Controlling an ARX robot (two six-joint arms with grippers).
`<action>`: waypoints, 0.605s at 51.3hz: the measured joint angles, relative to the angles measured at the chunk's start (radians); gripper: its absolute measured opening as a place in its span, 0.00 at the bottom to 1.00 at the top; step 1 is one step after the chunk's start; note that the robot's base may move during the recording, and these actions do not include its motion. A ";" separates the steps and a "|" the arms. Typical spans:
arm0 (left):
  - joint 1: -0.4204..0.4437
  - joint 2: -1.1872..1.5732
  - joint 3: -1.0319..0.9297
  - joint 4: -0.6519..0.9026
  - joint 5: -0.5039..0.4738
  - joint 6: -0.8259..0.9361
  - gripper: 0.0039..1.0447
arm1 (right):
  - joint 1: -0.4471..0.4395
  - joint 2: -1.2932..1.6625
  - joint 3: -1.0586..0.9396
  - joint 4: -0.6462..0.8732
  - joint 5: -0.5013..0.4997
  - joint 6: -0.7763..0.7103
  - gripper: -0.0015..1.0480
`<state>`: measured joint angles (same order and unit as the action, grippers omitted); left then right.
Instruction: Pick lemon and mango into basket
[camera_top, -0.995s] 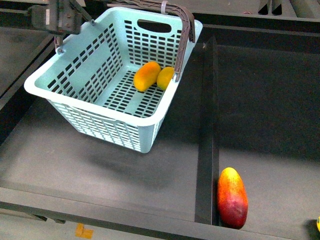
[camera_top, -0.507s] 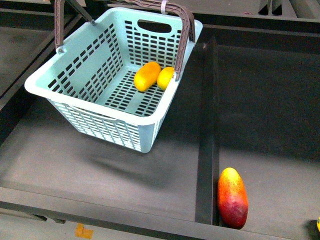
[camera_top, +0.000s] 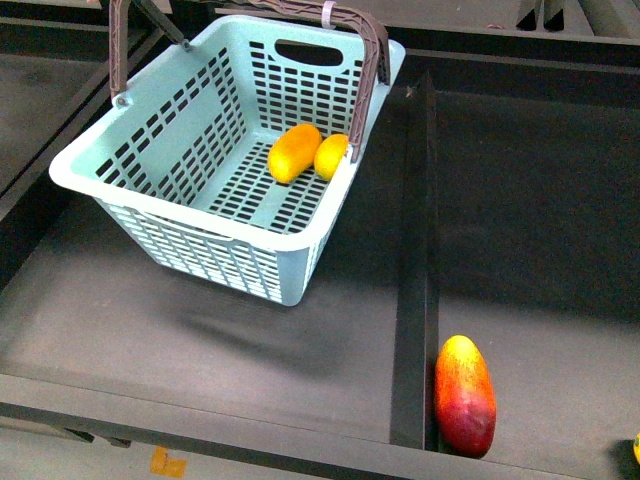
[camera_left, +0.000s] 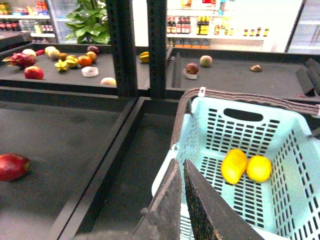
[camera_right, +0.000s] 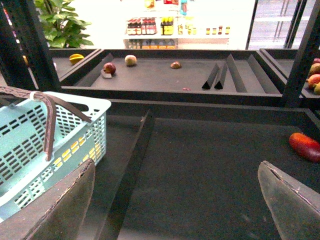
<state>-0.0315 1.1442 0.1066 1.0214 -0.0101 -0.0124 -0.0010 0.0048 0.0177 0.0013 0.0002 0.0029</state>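
Basket, upper left of front view: holds mango and lemon touching on its floor, so the task looks complete. Left gripper: jaws together, empty, drawn back clear of the basket. Right gripper: jaws wide apart, empty. Red-orange fruit, lower right beyond the divider, obstructs nothing

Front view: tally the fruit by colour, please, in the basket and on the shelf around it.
Yellow-orange: 1, the mango, in the basket
Plain yellow: 1, the lemon, beside the mango in the basket
Red-and-orange: 1, the long fruit on the shelf, outside the basket
Total: 3 (a yellow sliver at the picture's edge is too cut off to count)
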 joint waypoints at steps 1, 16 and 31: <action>0.009 -0.019 -0.006 -0.011 0.003 0.000 0.03 | 0.000 0.000 0.000 0.000 0.000 0.000 0.92; 0.027 -0.330 -0.076 -0.247 0.010 0.001 0.03 | 0.000 0.000 0.000 0.000 0.000 0.000 0.92; 0.027 -0.595 -0.091 -0.482 0.010 0.002 0.03 | 0.000 0.000 0.000 0.000 0.000 0.000 0.92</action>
<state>-0.0040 0.5488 0.0158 0.5392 -0.0002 -0.0109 -0.0010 0.0051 0.0177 0.0013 0.0002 0.0029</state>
